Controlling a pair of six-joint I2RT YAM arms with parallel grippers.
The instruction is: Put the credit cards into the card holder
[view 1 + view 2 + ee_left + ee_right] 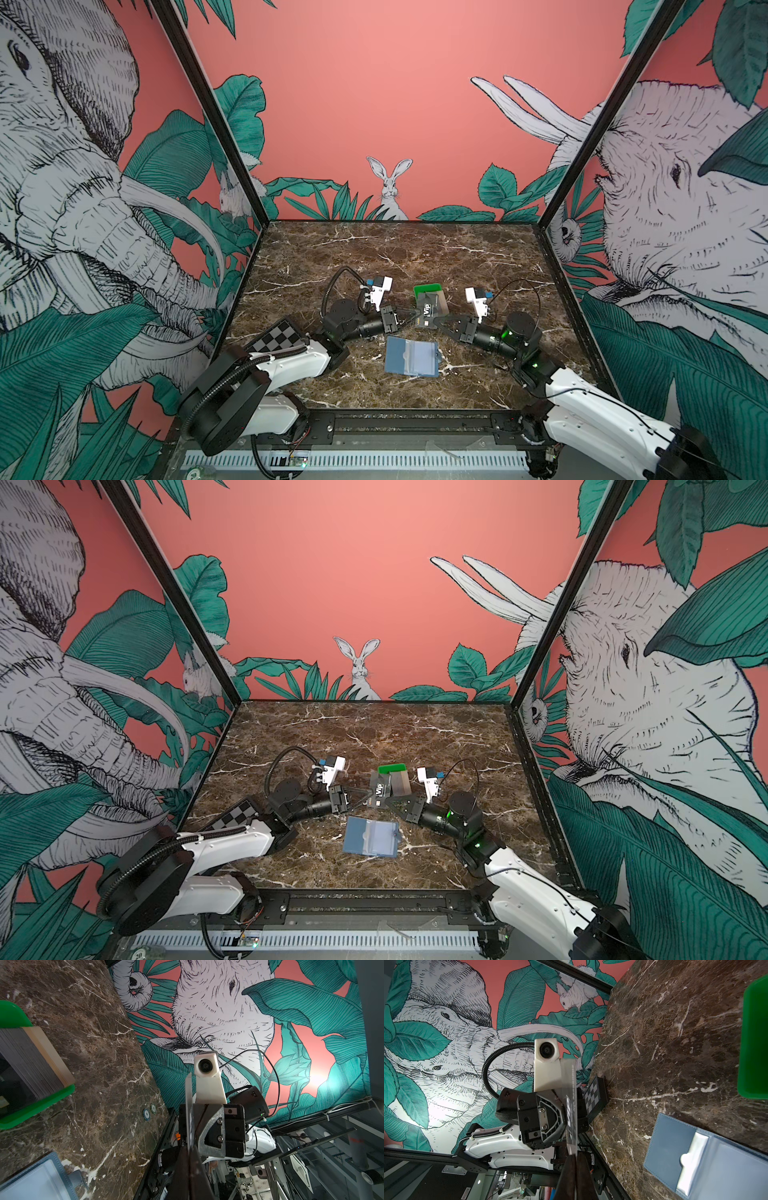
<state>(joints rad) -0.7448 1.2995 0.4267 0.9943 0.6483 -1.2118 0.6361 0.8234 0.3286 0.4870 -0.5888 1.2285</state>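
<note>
A black credit card with white "VIP" lettering hangs on edge above the table, just in front of the green tray. My left gripper is shut on its left end. The right gripper is at the opposite end, its fingers just opening around the card. In the left wrist view the card shows edge-on. More credit cards stand stacked in the tray. The slate-blue card holder lies open and flat nearer the front, below both grippers.
The green tray sits mid-table behind the grippers. A checkerboard block stands at the left edge. Two small round chips lie near the right edge. Printed walls close three sides.
</note>
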